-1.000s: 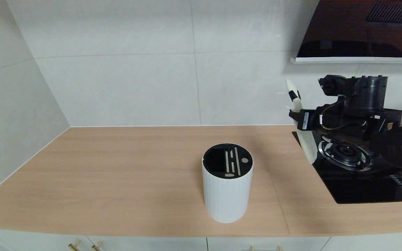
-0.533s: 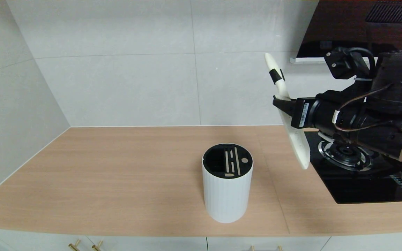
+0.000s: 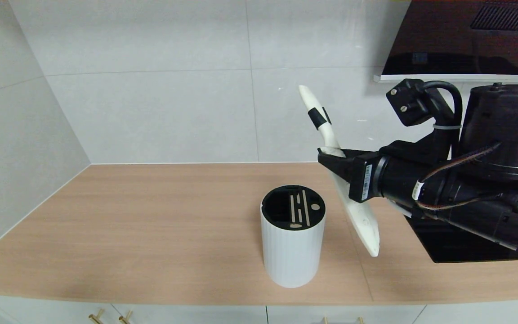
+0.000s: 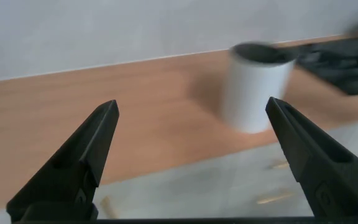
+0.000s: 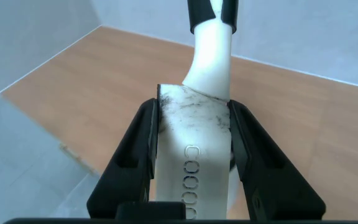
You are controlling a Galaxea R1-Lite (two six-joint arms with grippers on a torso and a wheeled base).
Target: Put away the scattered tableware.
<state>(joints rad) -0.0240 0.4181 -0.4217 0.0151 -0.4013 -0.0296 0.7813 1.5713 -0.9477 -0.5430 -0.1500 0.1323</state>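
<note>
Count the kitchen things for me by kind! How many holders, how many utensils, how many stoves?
holder: 1
utensil: 1
stove: 1
Total: 3

Tally time: one white ribbed holder point(image 3: 292, 247) at centre frame, just the one. One cream spatula point(image 3: 361, 222) right of centre, with a single black band point(image 3: 317, 118) on its handle. One wooden bench point(image 3: 151, 216) across the lower half. One black cooktop point(image 3: 448, 247) at lower right, and one dark hood point(image 3: 443, 40) at upper right.
</note>
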